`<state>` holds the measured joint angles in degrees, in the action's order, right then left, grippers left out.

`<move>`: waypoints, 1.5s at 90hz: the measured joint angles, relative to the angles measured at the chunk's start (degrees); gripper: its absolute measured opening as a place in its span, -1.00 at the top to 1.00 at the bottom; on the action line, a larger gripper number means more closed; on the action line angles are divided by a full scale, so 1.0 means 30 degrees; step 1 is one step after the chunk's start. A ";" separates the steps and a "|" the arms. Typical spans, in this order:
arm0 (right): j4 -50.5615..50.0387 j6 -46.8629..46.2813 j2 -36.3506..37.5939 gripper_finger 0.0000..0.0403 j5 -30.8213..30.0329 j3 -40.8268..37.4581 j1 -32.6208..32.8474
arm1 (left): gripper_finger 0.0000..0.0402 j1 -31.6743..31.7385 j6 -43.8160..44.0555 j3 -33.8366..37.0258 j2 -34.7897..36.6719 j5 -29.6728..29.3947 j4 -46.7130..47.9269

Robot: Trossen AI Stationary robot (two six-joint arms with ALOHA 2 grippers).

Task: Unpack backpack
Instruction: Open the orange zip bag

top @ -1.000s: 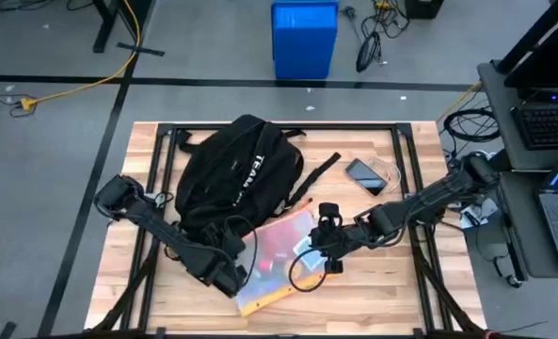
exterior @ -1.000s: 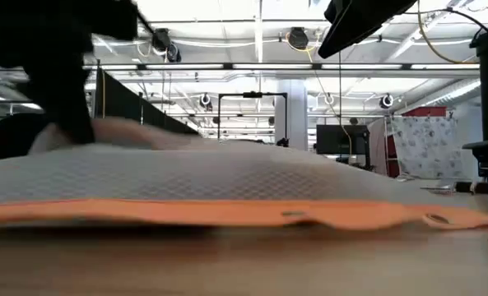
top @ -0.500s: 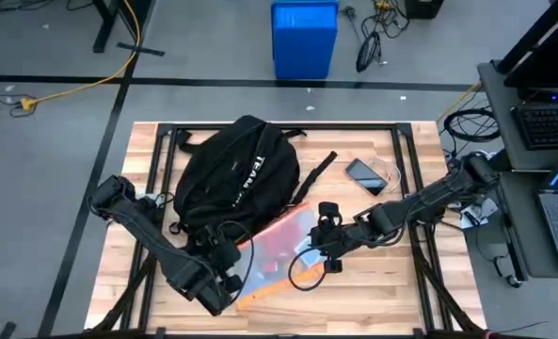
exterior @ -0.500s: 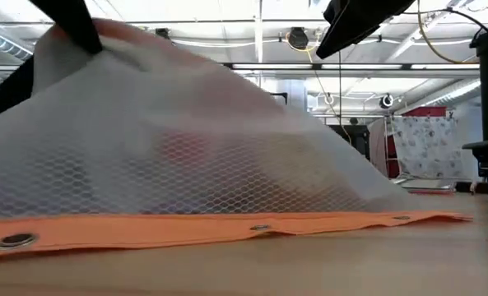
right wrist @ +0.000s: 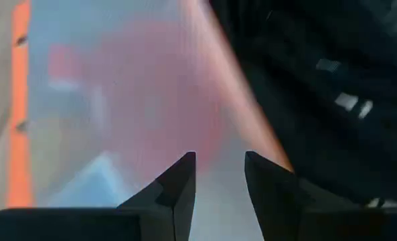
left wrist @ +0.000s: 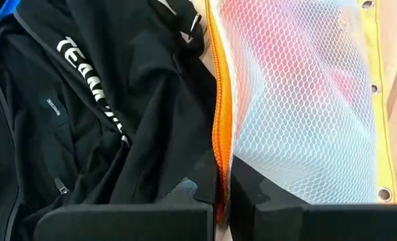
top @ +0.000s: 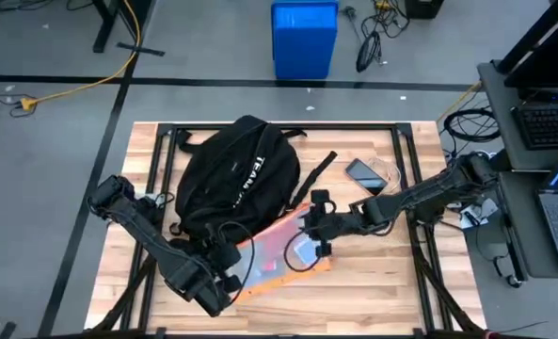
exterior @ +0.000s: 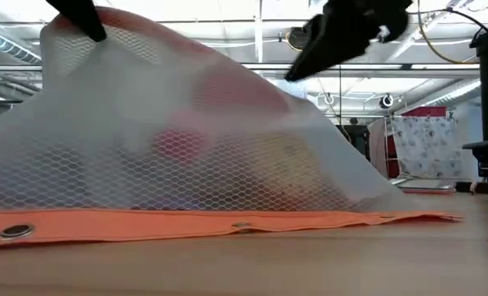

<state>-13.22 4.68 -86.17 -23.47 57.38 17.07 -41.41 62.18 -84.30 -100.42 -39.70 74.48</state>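
Note:
The black backpack [top: 233, 177] with white lettering lies at the table's far left; in the left wrist view the backpack [left wrist: 84, 114] fills one side. Against its near side sits a white mesh pouch [top: 283, 250] with orange edges and reddish things inside. My left gripper [top: 231, 276] is shut on the pouch at its left end. The pouch [exterior: 186, 140] stands tented, its eyelet edge [exterior: 227, 224] on the table. My right gripper [top: 309, 231] hovers open just over the pouch's right part [right wrist: 118, 100], touching nothing I can see. My left gripper pinches the pouch's orange edge [left wrist: 220, 175] on the backpack side, near that edge's end, between its two fingers [left wrist: 185, 201]. That edge is raised off the table, the mesh slopes down from it, and the opposite eyelet edge [left wrist: 380, 194] stays on the wood.
A dark phone [top: 365, 176] lies at the far right of the table beside a loose black strap [top: 318, 169]. Bare wood [top: 382, 282] lies at the near right. A blue bin [top: 304, 38] stands on the floor beyond the far edge.
My left gripper has gone up and a little toward the near left, raising the pouch's held edge; the pouch has gone from lying flat to tented, with its eyelet edge still on the table. My right gripper has moved left and toward the far edge, over the pouch.

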 joint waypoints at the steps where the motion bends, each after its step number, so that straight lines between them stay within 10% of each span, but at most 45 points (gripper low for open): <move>1: 0.0133 0.0194 0.0000 0.40 0.0015 0.0028 -0.0051 | 1.00 0.0000 -0.0006 -0.0001 0.0000 0.0000 0.0002; 63: -0.3086 -0.0815 0.0007 0.17 1.3268 0.1080 -0.5908 | 1.00 0.0022 -0.4348 0.0000 0.0000 -0.2446 -0.0138; 81: -0.3174 0.0498 0.0007 0.30 1.3356 0.0919 -0.5766 | 1.00 0.0022 -0.4541 0.0004 0.0000 -0.2967 -0.0131; 103: -0.3211 0.1509 0.0007 0.95 1.3063 0.0919 -0.4405 | 1.00 0.0022 -0.4351 0.0004 0.0000 -0.3327 -0.0076; 135: -0.3577 0.1163 0.0211 1.00 0.5679 0.2601 -0.0308 | 0.92 0.1120 -0.2999 0.0004 0.0000 -0.4379 -0.1390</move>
<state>-23.95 8.17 -85.54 -6.43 65.18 16.15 -38.05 53.18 -84.29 -100.42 -52.84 70.31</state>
